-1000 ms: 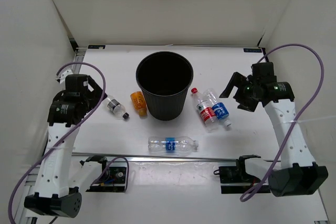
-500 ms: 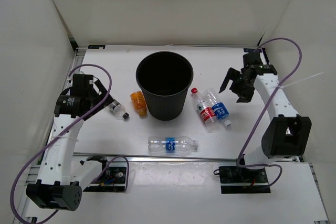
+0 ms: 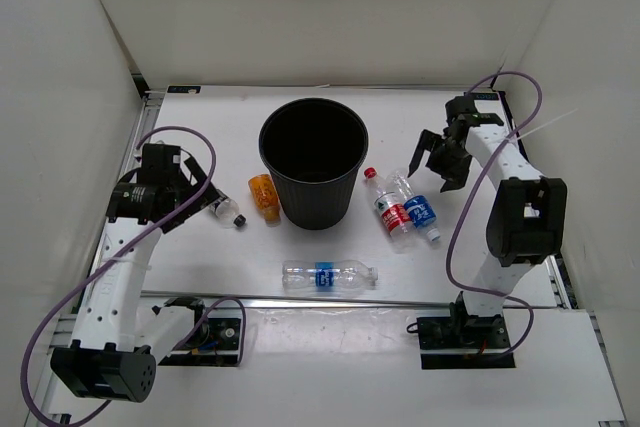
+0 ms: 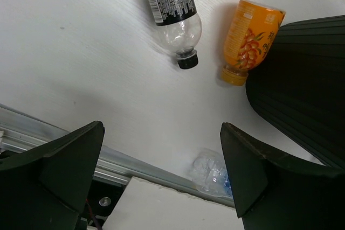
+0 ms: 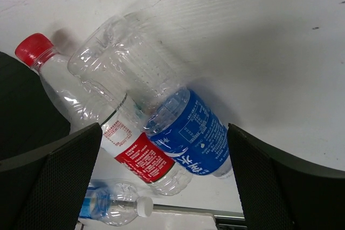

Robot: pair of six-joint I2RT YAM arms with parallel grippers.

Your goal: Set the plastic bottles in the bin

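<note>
This is the approach step: the left gripper (image 4: pixel 161 127) hangs wide open and empty facing the dark-capped bottle (image 4: pixel 171 9), the right gripper (image 5: pixel 164 127) likewise facing a blue-label bottle (image 5: pixel 135 152), all five apparently lying on the table (image 3: pixel 200 247) beside the bin (image 3: pixel 315 202); next, lower astride one and close.

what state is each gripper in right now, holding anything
left gripper: open, holding nothing
right gripper: open, holding nothing
</note>
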